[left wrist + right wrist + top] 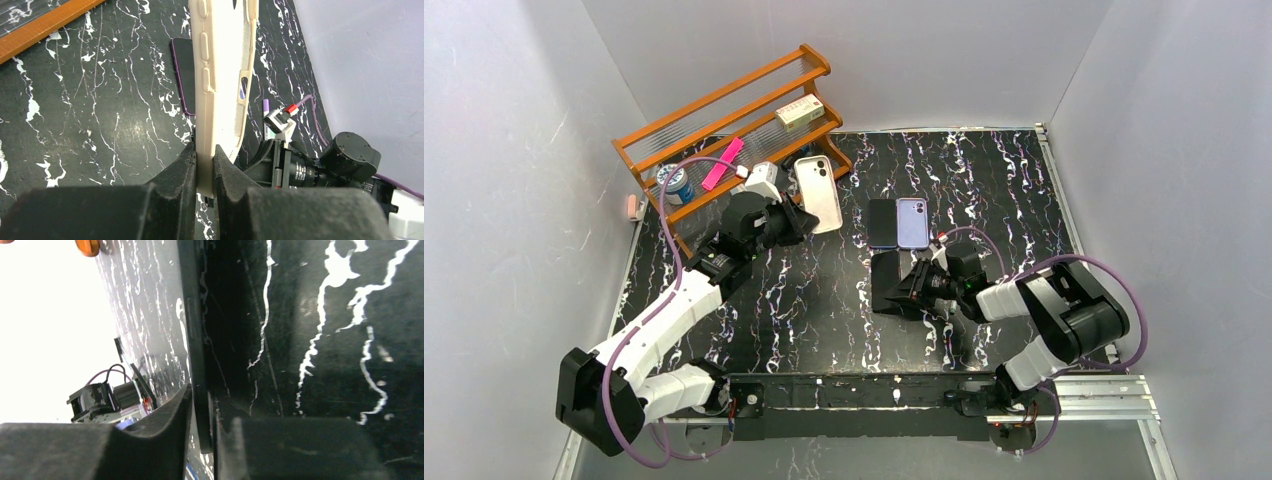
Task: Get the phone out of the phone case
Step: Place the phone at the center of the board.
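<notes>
My left gripper (pixel 796 222) (pixel 205 152) is shut on the lower edge of the cream phone case (pixel 819 195) (pixel 220 60). It holds the case up off the table near the rack, and the case's inside shows with nothing in it. A black phone (pixel 885 280) (pixel 196 340) sits edge-on between the fingers of my right gripper (pixel 902 287) (pixel 200 400), low over the table at centre. The fingers are loose around it.
A purple phone (pixel 913 222) and a dark phone (pixel 882 222) (pixel 182 75) lie side by side on the marbled table behind my right gripper. An orange rack (pixel 724 120) at the back left holds a box (pixel 799 112), a pink item (pixel 722 165) and a can (pixel 674 185).
</notes>
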Controlling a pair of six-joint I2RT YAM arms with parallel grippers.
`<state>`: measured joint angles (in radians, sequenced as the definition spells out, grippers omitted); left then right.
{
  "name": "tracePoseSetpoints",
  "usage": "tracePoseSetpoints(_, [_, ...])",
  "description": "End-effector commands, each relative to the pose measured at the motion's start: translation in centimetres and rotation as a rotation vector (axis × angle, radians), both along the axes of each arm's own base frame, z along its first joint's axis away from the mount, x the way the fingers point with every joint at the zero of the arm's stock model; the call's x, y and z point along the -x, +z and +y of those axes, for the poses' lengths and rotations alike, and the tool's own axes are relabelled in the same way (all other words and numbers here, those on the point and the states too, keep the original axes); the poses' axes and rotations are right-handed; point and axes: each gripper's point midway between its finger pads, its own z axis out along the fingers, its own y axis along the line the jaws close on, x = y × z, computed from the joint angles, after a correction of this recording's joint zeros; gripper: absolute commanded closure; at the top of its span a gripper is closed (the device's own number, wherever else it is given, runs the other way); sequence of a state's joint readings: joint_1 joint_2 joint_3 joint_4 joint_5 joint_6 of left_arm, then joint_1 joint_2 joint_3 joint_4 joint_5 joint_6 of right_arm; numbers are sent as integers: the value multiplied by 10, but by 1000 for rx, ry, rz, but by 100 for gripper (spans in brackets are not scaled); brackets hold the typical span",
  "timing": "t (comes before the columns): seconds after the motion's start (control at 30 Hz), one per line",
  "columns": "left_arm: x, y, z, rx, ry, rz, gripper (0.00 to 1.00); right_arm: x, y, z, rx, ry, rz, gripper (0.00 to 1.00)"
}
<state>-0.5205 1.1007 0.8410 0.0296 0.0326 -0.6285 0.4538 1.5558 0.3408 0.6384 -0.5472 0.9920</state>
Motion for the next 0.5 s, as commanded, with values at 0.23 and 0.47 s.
tracePoseSetpoints(0.23, [5, 34, -11, 92, -61, -70, 100, -8, -12, -9, 103, -33, 1, 36])
tracePoseSetpoints(0.47, [10, 32, -25, 144, -121, -44, 100, 5, -23, -39, 291, -29, -27, 13])
